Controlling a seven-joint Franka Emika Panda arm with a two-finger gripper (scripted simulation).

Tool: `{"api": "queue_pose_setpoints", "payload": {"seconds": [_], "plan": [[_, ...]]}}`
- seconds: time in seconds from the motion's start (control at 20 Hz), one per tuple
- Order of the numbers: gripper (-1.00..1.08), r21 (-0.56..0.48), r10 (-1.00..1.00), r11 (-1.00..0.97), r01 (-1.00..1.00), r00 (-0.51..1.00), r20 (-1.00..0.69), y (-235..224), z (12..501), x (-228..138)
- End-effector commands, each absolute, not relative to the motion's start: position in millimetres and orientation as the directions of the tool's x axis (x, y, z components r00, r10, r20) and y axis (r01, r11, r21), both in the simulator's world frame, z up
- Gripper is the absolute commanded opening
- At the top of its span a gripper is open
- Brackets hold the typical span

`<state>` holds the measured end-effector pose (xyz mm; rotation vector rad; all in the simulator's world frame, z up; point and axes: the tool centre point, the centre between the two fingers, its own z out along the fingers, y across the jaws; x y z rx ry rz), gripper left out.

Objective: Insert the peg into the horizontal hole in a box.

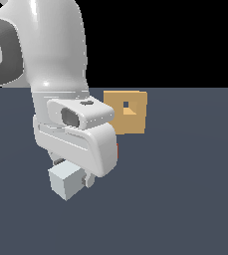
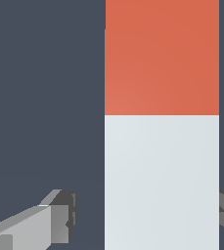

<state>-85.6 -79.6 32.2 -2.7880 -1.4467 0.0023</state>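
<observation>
We see flat, even light in both views, with no cast shadows on the dark slate worktop (image 1: 185, 199). In the exterior view the white arm (image 1: 56, 55) carries soft glossy highlights along its upper curves, which suggests light from above, while its underside shades to grey. The box (image 1: 126, 112) shows one face slightly lighter than its front. Above the worktop the background is pure black. The wrist view is sharp and evenly lit: the peg (image 2: 162, 146) has only a faint gradient, no glare. Edges look slightly jagged; we notice no blur or lens distortion.
</observation>
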Motion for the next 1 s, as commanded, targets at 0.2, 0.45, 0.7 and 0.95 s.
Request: {"api": "queue_pose_setpoints", "payload": {"seconds": [0.2,0.45,0.7,0.95], "plan": [[-1.00,0.000,0.817,-0.576,0.817,0.576,0.000,-79.5,23.5,-84.9],[-1.00,0.000,0.817,-0.576,0.817,0.576,0.000,-79.5,23.5,-84.9],[-1.00,0.001,0.817,-0.577,0.817,0.577,0.000,-80.0,24.0,-84.8],[-1.00,0.001,0.828,-0.561,0.828,0.561,0.000,-77.9,26.7,-79.1]]}}
